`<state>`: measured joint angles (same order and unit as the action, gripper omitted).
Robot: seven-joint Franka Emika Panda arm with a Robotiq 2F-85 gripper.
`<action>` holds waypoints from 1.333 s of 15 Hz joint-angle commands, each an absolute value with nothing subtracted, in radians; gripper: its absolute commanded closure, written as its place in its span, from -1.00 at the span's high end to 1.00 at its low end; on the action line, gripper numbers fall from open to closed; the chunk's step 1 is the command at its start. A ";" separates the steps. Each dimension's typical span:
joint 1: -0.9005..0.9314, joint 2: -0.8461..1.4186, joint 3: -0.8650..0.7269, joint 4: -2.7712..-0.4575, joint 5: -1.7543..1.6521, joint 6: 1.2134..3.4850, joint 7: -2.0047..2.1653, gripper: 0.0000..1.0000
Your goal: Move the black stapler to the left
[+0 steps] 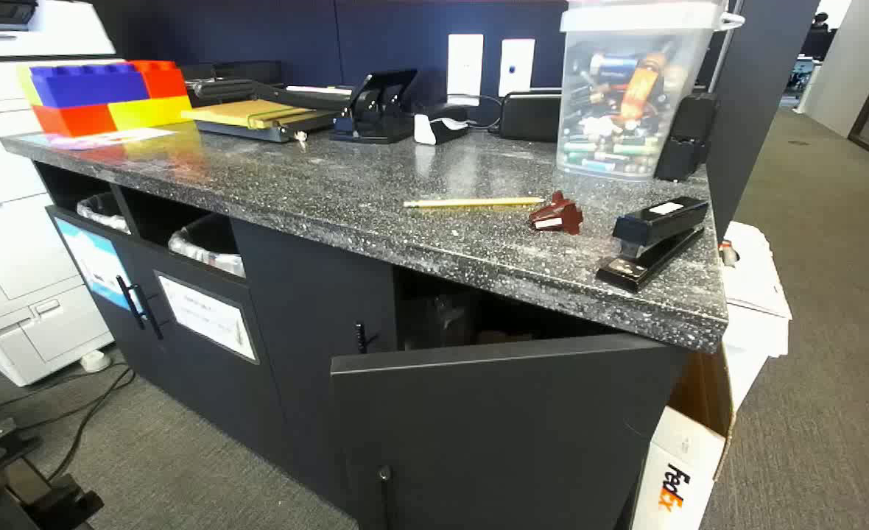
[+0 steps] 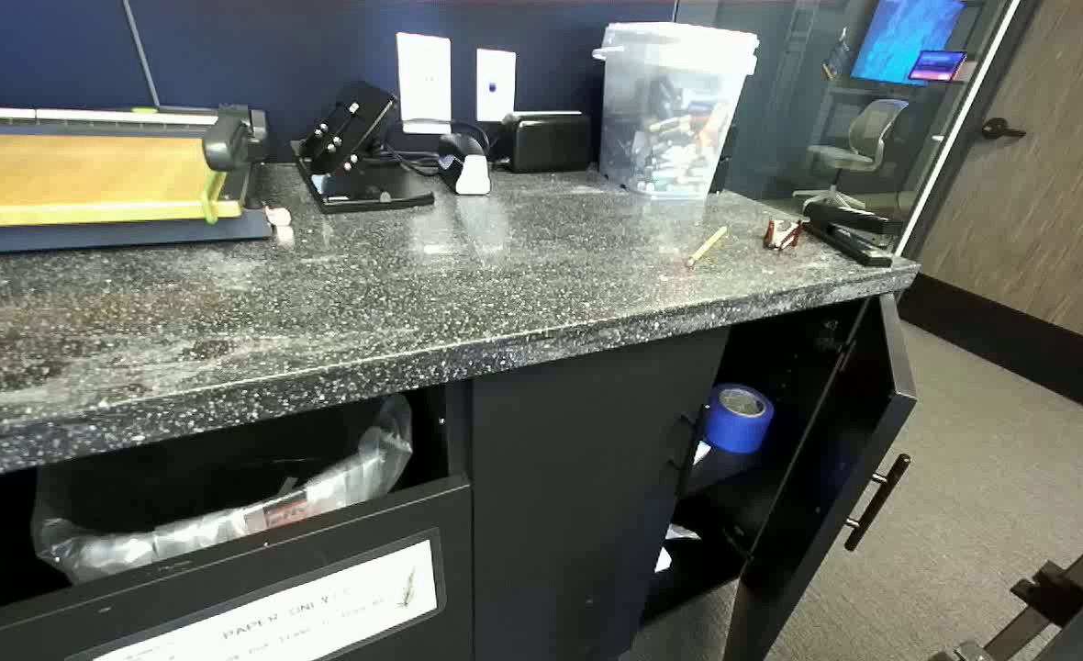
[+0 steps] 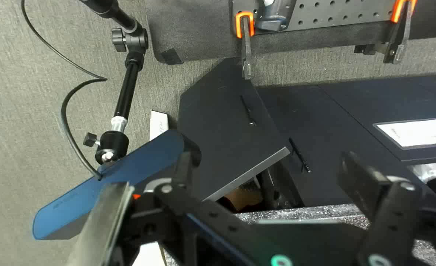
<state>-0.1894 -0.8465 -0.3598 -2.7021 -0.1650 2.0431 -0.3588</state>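
The black stapler [image 1: 659, 227] lies on the speckled dark counter [image 1: 331, 184], near its right front corner in an exterior view. Its top arm is raised at an angle over the flat base. It also shows in an exterior view [image 2: 854, 245] at the counter's far right end, near the edge. My gripper [image 3: 271, 170] shows in the wrist view with its two fingers wide apart and nothing between them. The counter's front edge [image 3: 306, 211] shows beyond the gripper. The stapler is out of the wrist view. The gripper is out of both exterior views.
A dark red staple remover [image 1: 558, 215] and a yellow pencil [image 1: 475, 202] lie left of the stapler. A clear tub [image 1: 615, 103] of batteries stands behind. An open cabinet door [image 1: 508, 434] juts out below the counter. A blue camera [image 3: 107, 188] on a stand shows in the wrist view.
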 commanded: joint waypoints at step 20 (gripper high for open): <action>-0.129 0.175 -0.184 -1.764 0.054 2.002 -0.009 1.00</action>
